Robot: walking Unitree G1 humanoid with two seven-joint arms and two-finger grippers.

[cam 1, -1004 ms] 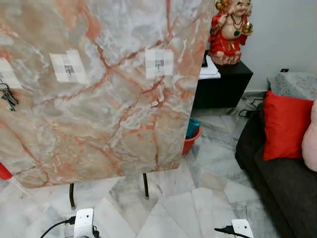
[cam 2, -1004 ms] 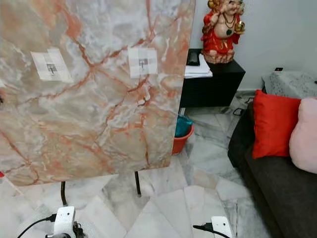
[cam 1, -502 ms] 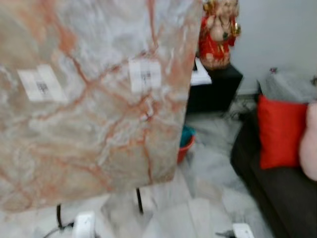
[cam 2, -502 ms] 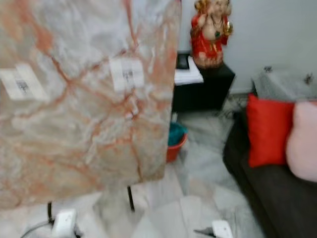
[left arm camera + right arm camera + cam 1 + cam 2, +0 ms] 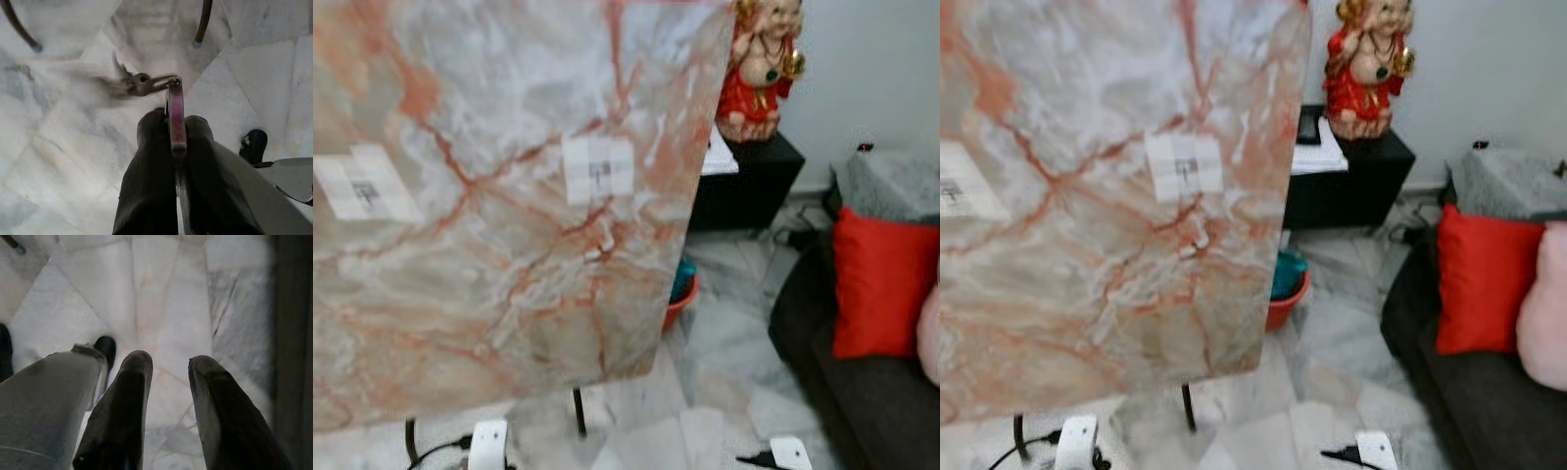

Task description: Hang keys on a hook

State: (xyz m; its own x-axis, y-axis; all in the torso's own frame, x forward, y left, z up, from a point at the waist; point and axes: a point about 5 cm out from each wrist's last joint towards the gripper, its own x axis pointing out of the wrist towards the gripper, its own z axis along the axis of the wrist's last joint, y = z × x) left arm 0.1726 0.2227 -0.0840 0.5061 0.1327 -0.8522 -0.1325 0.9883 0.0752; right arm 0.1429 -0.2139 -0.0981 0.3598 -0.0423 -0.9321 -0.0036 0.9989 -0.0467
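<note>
Purple key strap (image 5: pixel 176 115) pinched between closed left end effector (image 5: pixel 175 128) fingers.

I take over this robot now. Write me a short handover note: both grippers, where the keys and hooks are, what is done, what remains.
Left gripper: shut on the carabiner of the keys, which dangle above the marble floor.
Right gripper: open, holds nothing, hangs low over the floor.
Hooks: one hook on a taped patch on the marble board straight ahead, a second hook further left.
Done: keys grasped.
Left: raise the left arm, loop the carabiner on a hook, release.
</note>
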